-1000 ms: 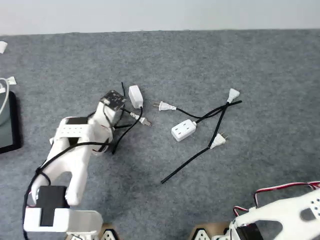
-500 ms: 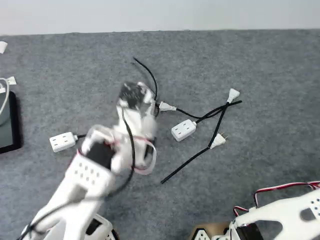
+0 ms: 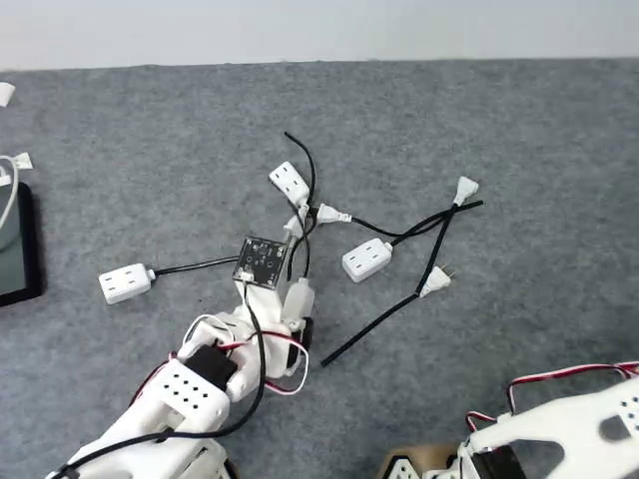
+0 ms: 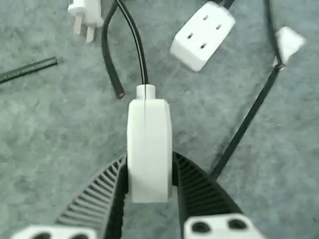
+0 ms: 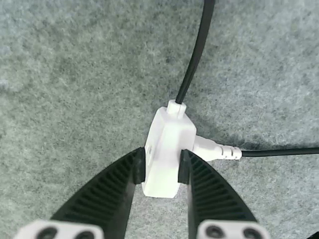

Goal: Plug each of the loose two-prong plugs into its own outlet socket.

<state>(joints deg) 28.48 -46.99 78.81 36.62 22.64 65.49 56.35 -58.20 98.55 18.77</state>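
Left fingers (image 4: 118, 177): clamped on white outlet (image 4: 148, 149), black cord attached. Right fingers (image 5: 135, 169): closed against plugged outlet (image 5: 167, 154), resting on grey tabletop (image 5: 60, 74).

This looks like a robotics lab bench. The table is covered with a plain grey felt mat (image 3: 559, 130) that runs to a bare pale wall (image 3: 319, 30) on the far side. A white plastic arm (image 3: 180, 399) at the near left and a second arm (image 3: 579, 419) at the near right carry exposed red and white wires (image 3: 559, 377). A dark flat device (image 3: 15, 249) lies at the left edge. In the middle lie an outlet socket (image 3: 366, 259) and a black cord (image 3: 369, 327) with a cut end.
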